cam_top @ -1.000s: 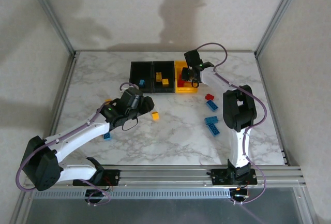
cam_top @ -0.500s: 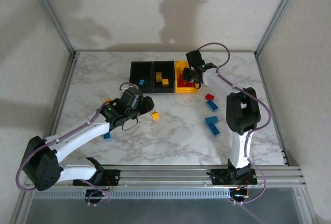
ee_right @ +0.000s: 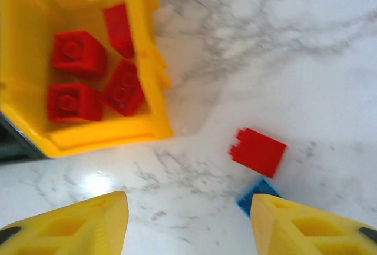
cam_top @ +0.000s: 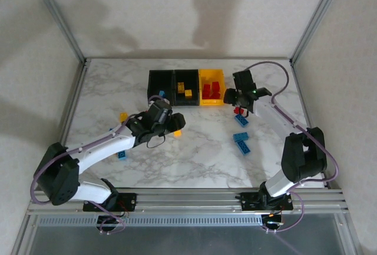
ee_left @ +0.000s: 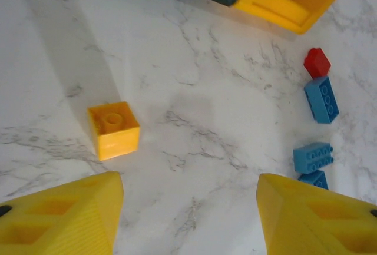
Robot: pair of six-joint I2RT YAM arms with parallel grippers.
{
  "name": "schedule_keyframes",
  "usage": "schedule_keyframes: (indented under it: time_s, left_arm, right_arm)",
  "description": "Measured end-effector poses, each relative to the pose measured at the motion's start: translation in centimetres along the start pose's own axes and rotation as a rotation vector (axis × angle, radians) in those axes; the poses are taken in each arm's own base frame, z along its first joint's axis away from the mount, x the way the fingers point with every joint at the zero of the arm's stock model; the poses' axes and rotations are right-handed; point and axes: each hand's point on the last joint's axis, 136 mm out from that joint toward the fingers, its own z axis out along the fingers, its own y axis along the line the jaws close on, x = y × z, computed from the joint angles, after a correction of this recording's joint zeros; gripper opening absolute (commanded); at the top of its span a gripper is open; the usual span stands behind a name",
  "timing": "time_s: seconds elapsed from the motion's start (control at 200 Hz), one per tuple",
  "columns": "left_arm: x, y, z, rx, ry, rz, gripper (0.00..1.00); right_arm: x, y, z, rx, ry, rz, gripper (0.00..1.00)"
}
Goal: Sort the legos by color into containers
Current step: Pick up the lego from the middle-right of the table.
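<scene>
Left fingers (ee_left: 65, 222) apart, empty; yellow studded plastic brick (ee_left: 113, 130) just ahead. Beyond them, left black plastic bin (cam_top: 154, 75) holds one blue brick (cam_top: 161, 94), middle black bin (cam_top: 193, 73) yellow bricks (cam_top: 188, 93); yellow plastic bin (ee_right: 144, 43), ahead-left of the parted, empty right fingers (ee_right: 70, 225), four red bricks (ee_right: 79, 55)

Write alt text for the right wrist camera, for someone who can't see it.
A yellow bin holding four red bricks sits upper left on a marble table. A loose red brick lies outside, lower right, a blue brick just below it. The right gripper hangs open and empty at the bottom.
</scene>
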Motion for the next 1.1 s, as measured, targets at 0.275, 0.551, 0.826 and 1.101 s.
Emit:
schedule_keyframes:
  time_s: [0.275, 0.551, 0.826, 1.101]
  left_arm:
    - [1.3, -2.9, 1.1, 0.072, 0.042, 0.053, 0.62]
    - [2.6, -3.5, 1.4, 0.081, 0.071, 0.079, 0.62]
    - [2.7, -3.5, 1.4, 0.08, 0.071, 0.079, 0.62]
    - [2.6, -3.4, 1.4, 0.076, 0.068, 0.079, 0.62]
  right_arm:
    - [4.8, -4.6, 2.1, 0.085, 0.1, 0.048, 0.66]
    - [5.7, -6.0, 3.6, 0.107, 0.107, 0.062, 0.7]
    - [6.8, -6.4, 6.3, 0.122, 0.148, 0.03, 0.7]
    - [6.9, -5.4, 6.5, 0.068, 0.16, 0.028, 0.63]
